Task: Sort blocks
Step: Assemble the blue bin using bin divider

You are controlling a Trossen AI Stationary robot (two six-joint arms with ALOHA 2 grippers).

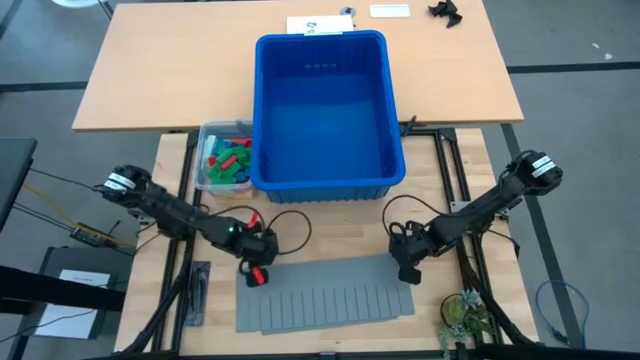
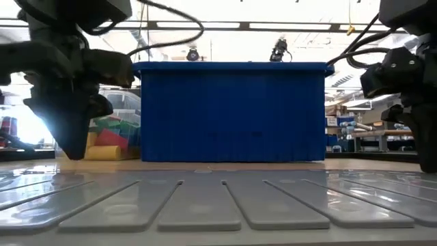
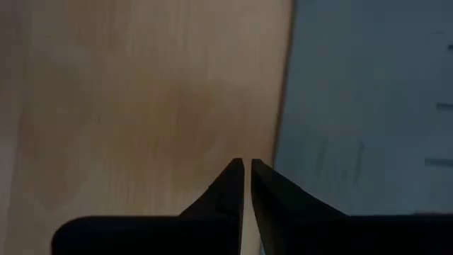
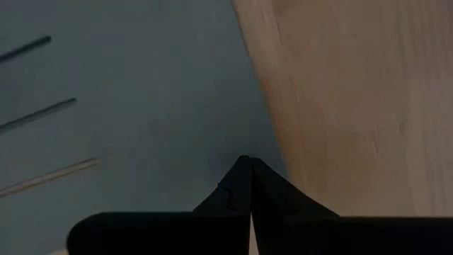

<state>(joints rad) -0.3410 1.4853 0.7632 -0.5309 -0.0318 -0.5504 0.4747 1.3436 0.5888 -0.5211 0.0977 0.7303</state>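
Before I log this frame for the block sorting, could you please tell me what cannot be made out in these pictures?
- Blocks in the clear tub: high view too small to count; in the low view the left arm and blue bin hide most.
- Blue bin's inside: low view shows only its wall; the high view shows no blocks there.
- Small dark thing on the far table: too small to identify.
- Plant-like item: cut off by the bottom edge.

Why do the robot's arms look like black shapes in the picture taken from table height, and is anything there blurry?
Low view: bright room light behind the blue bin silhouettes both arms, and the grey mat nearest the lens is out of focus. Left wrist view: wood and mat look soft; only the shut left pincer is crisp.
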